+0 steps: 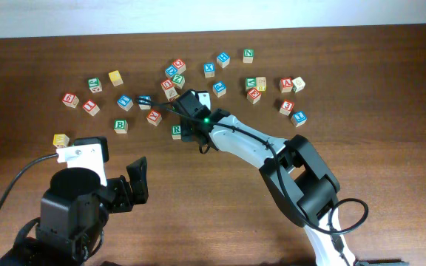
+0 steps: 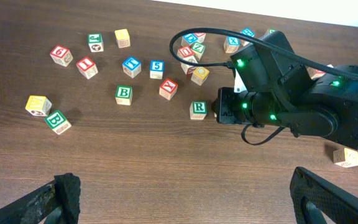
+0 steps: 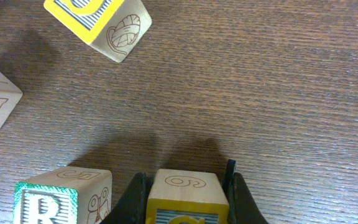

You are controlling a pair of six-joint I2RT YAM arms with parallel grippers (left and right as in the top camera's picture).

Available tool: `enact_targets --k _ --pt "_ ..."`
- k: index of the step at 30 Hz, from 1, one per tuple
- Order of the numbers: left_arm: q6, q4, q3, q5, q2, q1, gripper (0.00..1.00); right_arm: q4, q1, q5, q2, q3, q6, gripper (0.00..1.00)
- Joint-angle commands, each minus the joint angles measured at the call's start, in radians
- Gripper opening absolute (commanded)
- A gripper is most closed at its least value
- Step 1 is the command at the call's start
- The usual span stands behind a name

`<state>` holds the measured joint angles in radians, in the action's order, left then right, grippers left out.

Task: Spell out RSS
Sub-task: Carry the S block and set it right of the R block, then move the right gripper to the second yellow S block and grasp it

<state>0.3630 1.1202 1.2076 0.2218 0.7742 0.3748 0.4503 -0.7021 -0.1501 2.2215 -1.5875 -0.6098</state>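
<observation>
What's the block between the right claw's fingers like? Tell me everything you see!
The block is a pale wooden cube with a yellow-edged top face; its letter is cut off. A thin curly drawing marks its side. The right gripper hugs both sides with its black fingers. It seems to sit flat on the brown table, a small gap from the green-edged R block.

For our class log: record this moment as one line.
right gripper: shut on yellow block; position: beside R block; left gripper: open
</observation>
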Motion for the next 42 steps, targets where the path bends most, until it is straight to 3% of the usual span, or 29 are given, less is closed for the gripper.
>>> enact_targets --k 1,13,28,31,34,35,36,37,38,39,42 --pt "0.010 0.000 0.001 0.011 -0.004 0.003 0.99 -0.002 -0.008 -0.015 0.013 -0.019 -0.009 0.13" --pt "0.010 0.000 0.001 0.011 -0.004 0.003 0.99 -0.013 -0.019 -0.019 0.013 -0.019 -0.009 0.33" --pt "0.010 0.000 0.001 0.011 -0.004 0.003 0.99 -0.110 0.072 -0.019 0.012 -0.060 0.038 0.42" --pt "0.010 0.000 0.001 0.011 -0.004 0.003 0.99 -0.023 0.096 -0.021 0.006 -0.167 0.120 0.42" --pt "0.010 0.000 0.001 0.011 -0.004 0.003 0.99 0.197 0.130 -0.023 -0.016 -0.318 0.173 0.43" --pt "0.010 0.000 0.001 0.011 -0.004 0.003 0.99 0.350 0.158 -0.023 -0.045 -0.390 0.192 0.43" --pt "0.010 0.000 0.001 0.011 -0.004 0.003 0.99 0.423 0.178 -0.023 -0.071 -0.411 0.192 0.47" --pt "0.010 0.000 0.001 0.011 -0.004 0.003 0.99 0.498 0.206 -0.019 -0.115 -0.417 0.192 0.60" --pt "0.010 0.000 0.001 0.011 -0.004 0.003 0.99 0.566 0.233 -0.019 -0.163 -0.417 0.192 0.86" --pt "0.010 0.000 0.001 0.011 -0.004 0.003 0.99 0.647 0.270 -0.019 -0.226 -0.417 0.192 0.99" --pt "0.010 0.000 0.001 0.011 -0.004 0.003 0.99 0.819 0.350 -0.021 -0.358 -0.416 0.206 0.98"
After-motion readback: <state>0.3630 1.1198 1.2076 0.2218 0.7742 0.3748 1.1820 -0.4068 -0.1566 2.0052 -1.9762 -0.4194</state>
